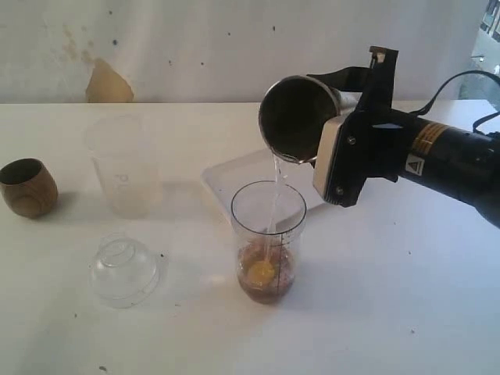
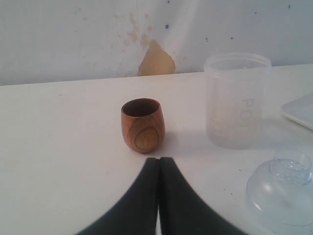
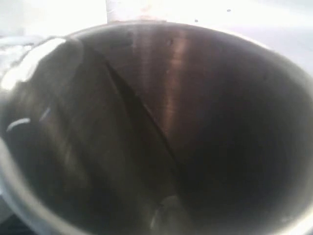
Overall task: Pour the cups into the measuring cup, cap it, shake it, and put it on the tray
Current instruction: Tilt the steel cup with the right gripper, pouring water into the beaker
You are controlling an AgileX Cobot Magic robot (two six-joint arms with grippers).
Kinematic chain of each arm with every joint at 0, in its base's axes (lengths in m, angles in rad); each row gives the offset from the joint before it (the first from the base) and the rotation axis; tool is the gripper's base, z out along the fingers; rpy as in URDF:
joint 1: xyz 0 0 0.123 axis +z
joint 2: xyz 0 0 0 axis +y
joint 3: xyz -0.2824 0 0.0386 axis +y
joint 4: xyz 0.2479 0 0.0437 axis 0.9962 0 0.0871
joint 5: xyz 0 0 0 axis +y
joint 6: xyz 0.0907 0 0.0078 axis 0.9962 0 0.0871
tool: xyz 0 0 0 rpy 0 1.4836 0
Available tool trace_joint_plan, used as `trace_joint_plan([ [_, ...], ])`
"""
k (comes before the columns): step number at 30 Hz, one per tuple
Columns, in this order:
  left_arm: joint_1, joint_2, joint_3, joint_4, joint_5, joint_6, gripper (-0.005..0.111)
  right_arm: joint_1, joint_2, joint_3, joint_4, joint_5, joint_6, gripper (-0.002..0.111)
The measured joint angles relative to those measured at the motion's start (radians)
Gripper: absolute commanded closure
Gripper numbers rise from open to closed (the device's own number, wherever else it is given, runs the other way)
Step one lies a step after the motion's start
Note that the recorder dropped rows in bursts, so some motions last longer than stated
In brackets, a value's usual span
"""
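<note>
White tabletop [image 1: 406,312], bearing the measuring cup [image 1: 254,226], meets a stained wall [image 1: 195,47].

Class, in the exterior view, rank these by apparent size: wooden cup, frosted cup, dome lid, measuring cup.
1. measuring cup and frosted cup: too alike to separate, and the measuring cup stands nearer
2. dome lid
3. wooden cup
</note>
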Motion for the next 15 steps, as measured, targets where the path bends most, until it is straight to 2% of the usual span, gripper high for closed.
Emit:
trace_joint_plan([
  [15,0.0,0.0,0.0,0.0,0.0,0.0,0.106,0.0,0.0,-0.002,0.0,-0.001,-0.007,0.108],
])
